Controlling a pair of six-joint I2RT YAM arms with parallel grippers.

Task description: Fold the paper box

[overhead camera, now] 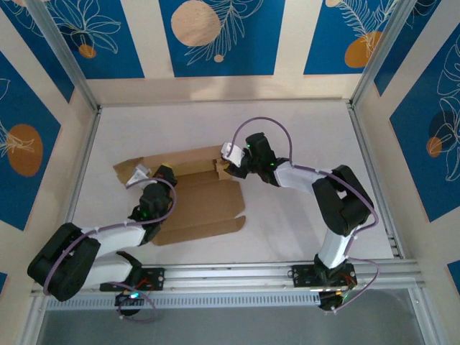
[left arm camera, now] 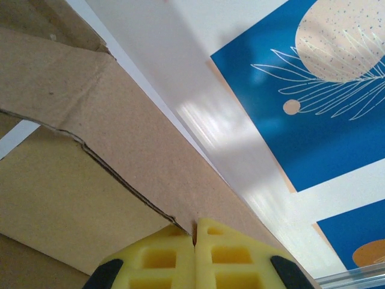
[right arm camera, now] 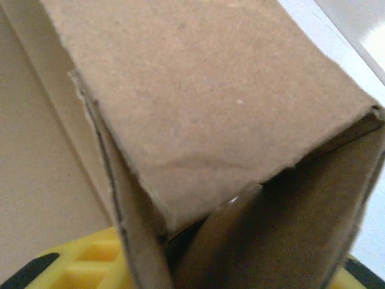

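Left arm reaches in from 7 o'clock, left gripper (left arm camera: 194, 241) pressed shut at the paper box (overhead camera: 201, 205) edge; right gripper (overhead camera: 231, 169) straddles a raised flap at the box's 1 o'clock corner, grip unclear; bare table (overhead camera: 302, 136) toward 3 o'clock.

White table (overhead camera: 287, 129) w/ blue leaf-print walls (overhead camera: 215, 36) around.

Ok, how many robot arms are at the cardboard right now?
2. The left arm reaches the paper box's left part, left tool shut; the right arm is at its far right corner, folded cardboard between the right tool's fingers. None seems hidden.
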